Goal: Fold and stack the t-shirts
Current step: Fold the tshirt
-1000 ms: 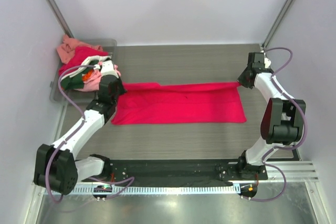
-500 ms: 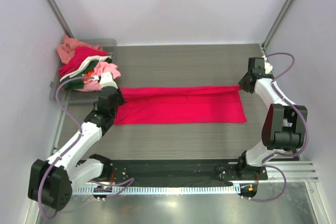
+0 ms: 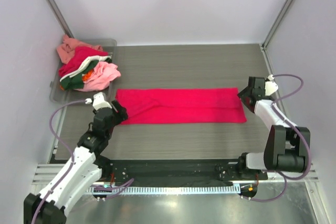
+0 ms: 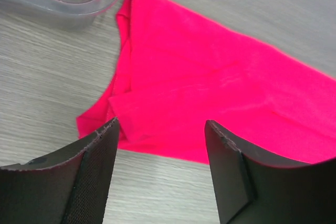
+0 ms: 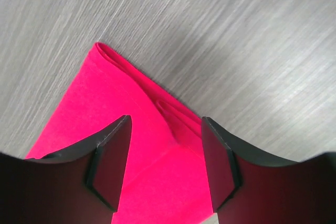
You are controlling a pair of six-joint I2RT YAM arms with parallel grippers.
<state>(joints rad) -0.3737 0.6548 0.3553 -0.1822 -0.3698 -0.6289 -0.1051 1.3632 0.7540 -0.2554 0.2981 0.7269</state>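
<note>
A crimson-red t-shirt (image 3: 181, 105) lies folded into a long flat strip across the middle of the table. Its left end (image 4: 210, 82) shows in the left wrist view and its right corner (image 5: 152, 129) in the right wrist view. My left gripper (image 3: 116, 113) hovers just off the strip's near-left corner, jaws open and holding nothing (image 4: 160, 129). At the strip's right end my right gripper (image 3: 244, 97) stands open above the cloth (image 5: 165, 129), gripping nothing. More t-shirts (image 3: 84, 66), salmon pink, red, dark green, white and light pink, lie heaped at the far left.
The heap sits in a clear plastic bin (image 3: 113, 43) at the table's far-left corner; its rim (image 4: 68, 3) shows in the left wrist view. White walls close in both sides and the back. A black rail (image 3: 173, 171) runs along the near edge.
Both grippers drew the strip's far edge over toward the near edge, halving its width, then opened and let go. Both arms have pulled back toward me, the left one farthest.
</note>
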